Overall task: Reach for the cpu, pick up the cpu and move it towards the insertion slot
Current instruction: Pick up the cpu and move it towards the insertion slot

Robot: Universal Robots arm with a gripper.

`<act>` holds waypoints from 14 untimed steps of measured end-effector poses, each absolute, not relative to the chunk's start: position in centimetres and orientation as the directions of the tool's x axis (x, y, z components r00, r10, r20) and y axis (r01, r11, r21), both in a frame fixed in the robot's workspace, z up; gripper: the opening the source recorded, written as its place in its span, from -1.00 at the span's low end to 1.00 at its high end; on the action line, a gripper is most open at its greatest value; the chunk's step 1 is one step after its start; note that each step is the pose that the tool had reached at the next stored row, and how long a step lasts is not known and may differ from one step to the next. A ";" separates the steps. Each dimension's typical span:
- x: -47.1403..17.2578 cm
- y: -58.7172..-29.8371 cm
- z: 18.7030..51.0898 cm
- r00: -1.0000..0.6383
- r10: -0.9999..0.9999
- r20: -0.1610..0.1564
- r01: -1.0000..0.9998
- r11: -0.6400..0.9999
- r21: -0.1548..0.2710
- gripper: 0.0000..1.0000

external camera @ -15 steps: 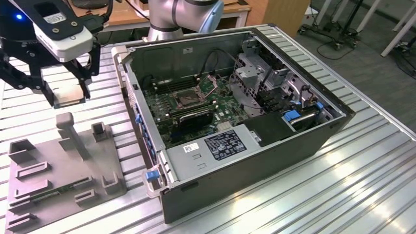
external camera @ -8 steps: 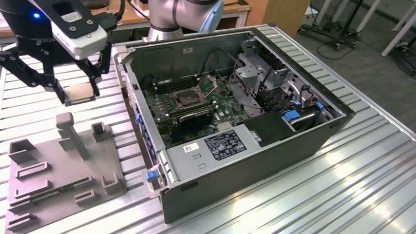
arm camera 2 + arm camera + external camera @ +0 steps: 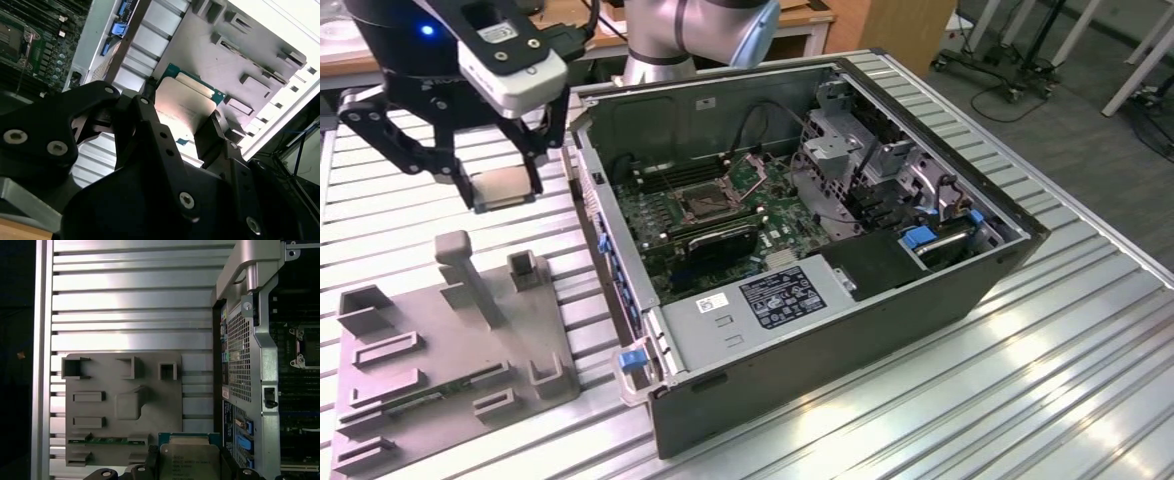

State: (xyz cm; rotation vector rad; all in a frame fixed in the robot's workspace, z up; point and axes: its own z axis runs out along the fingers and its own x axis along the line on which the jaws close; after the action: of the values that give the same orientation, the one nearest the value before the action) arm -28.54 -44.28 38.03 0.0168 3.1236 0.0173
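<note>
Black gripper (image 3: pixel 187 117) fingers (image 3: pixel 150 125) clench the cpu (image 3: pixel 182 102) by its edges, holding it in the air above the slatted metal table (image 3: pixel 1067 330), between the grey plastic tray (image 3: pixel 447 350) and the open computer case (image 3: pixel 854 300). Inside the case, the insertion slot (image 3: pixel 704 203) sits on the green motherboard (image 3: pixel 747 215), well apart from the held chip at the exterior view's left.

Print on the cpu (image 3: pixel 192 462) and the case's label (image 3: pixel 775 296) is unreadable.
</note>
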 end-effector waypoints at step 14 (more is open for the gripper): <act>-26.5 -44.2 38.0 -1.000 0.011 -0.018 0.011 1.000 0.011 0.09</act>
State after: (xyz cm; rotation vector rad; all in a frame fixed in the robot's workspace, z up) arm -26.49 -44.25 37.96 0.0169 3.1236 0.0173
